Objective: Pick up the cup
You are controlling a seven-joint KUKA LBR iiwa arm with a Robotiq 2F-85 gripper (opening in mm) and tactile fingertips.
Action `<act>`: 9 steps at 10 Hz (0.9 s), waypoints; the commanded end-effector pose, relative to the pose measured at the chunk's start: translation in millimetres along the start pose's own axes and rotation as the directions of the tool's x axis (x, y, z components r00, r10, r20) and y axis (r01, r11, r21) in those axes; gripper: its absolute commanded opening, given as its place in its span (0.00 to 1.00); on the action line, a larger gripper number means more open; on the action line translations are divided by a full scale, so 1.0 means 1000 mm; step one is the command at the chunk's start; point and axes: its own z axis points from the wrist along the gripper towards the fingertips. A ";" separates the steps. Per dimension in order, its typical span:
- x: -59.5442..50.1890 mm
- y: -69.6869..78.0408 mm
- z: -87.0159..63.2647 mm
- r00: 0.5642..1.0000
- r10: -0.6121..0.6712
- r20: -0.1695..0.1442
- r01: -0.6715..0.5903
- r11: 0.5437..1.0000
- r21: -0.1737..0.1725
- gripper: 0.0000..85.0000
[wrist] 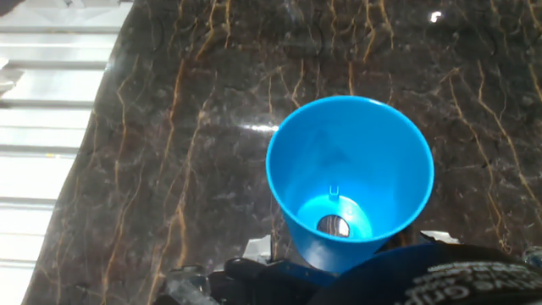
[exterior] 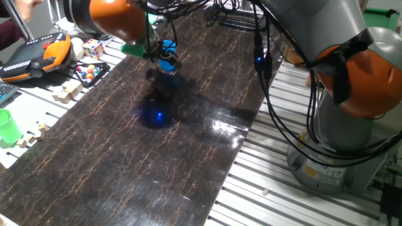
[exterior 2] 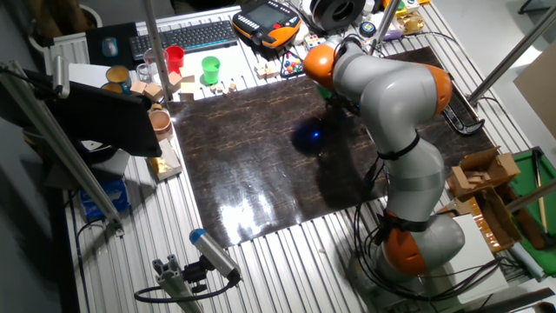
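Note:
The bright blue cup (exterior: 167, 54) stands on the dark marble-pattern table top (exterior: 125, 169), at its far side. In the hand view the cup (wrist: 351, 169) fills the middle, its open mouth facing the camera, and its base sits between the fingertips at the bottom edge; the gripper (wrist: 339, 258) is open. A blue reflection (exterior: 154, 116) of the cup shows on the glossy top below, and also in the other fixed view (exterior 2: 308, 136). There the cup itself is hidden behind the arm (exterior 2: 382, 87).
A light green cup (exterior: 7, 125) stands left of the table top, also seen in the other fixed view (exterior 2: 210, 68) next to a red cup (exterior 2: 175, 57). A teach pendant (exterior: 38, 53), a colour cube (exterior: 93, 48) and wooden blocks (exterior: 66, 92) lie at the far left. Cables (exterior: 270, 94) hang on the right.

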 end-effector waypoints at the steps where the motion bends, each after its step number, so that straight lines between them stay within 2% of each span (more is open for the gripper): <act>1: -0.002 0.000 0.000 1.000 0.002 0.005 -0.002 1.000 0.000 1.00; 6: -0.014 -0.001 0.001 1.000 -0.012 0.017 0.011 1.000 0.006 1.00; 9: -0.017 -0.002 0.003 1.000 -0.012 0.017 0.011 1.000 0.004 1.00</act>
